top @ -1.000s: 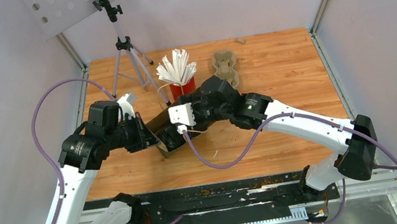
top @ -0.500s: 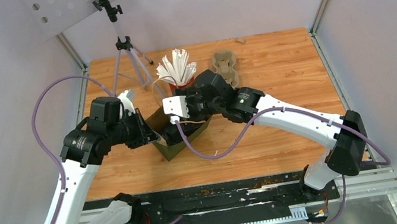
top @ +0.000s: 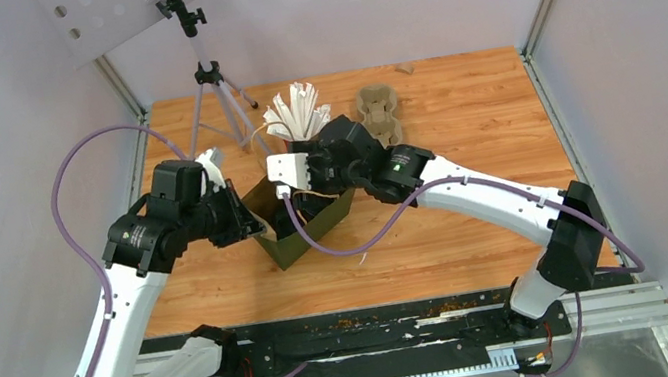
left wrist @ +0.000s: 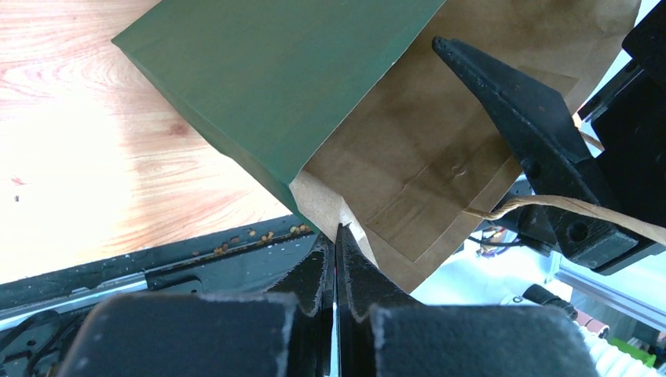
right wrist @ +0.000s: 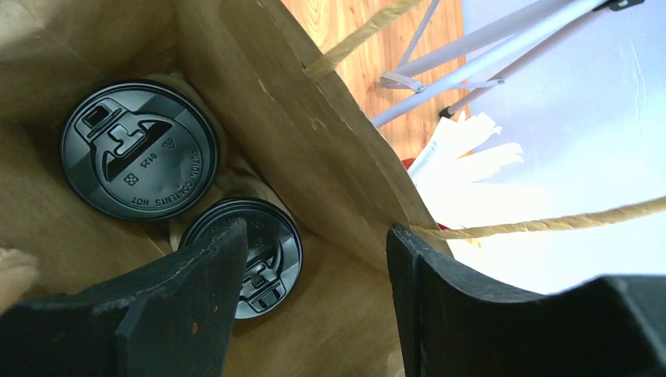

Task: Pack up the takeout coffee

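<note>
The first coffee cup and the second coffee cup stand side by side, black lids up, at the bottom of the green paper bag. In the right wrist view the second sits at 5 o'clock of the first. The left fingers are pinched tight on the bag's rim at its 9 o'clock side, while the right fingers hang spread wide and empty over its mouth, on the bench.

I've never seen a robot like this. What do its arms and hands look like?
The left arm and right arm match: smooth white segments joined by chunky black joints, each trailing a looping purple cable. The left hand and right hand each have two black wedge-shaped fingers.
</note>
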`<control>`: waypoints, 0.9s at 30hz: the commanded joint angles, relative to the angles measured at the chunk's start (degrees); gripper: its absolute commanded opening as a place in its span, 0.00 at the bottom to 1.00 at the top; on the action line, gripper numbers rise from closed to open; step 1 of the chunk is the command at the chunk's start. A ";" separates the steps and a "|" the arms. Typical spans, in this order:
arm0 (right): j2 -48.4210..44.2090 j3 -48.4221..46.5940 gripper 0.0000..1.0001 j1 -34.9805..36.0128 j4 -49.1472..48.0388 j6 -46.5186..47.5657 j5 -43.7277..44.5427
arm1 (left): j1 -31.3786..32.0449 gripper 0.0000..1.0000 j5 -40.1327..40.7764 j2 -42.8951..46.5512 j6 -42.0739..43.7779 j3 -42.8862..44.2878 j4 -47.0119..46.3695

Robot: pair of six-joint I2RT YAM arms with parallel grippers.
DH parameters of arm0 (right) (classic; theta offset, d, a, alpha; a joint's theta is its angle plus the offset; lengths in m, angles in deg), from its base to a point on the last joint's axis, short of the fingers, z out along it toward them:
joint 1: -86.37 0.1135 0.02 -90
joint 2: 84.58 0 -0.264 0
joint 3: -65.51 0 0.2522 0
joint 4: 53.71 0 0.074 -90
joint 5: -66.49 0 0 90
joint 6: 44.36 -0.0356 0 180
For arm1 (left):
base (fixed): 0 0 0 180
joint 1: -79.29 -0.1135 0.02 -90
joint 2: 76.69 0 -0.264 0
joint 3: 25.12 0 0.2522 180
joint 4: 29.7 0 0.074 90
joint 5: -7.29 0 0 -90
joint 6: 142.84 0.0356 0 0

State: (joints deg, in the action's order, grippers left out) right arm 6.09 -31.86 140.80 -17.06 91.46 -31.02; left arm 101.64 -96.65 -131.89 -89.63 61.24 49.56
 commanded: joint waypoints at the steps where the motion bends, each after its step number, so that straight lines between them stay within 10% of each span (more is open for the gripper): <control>1: -0.48 -1.68 0.65 -0.47 -1.44 -1.42 2.38 | -0.80 0.00 0.95 -0.14 0.62 2.03 -0.37; 27: -0.84 -3.81 0.57 -1.70 -5.31 3.02 9.77 | -2.57 0.00 1.78 -2.05 3.36 3.42 1.04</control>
State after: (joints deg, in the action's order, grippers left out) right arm 6.05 -32.10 139.18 -18.17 95.66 -22.06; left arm 99.65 -96.47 -133.40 -88.02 62.29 50.10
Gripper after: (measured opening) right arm 0.578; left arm 0.006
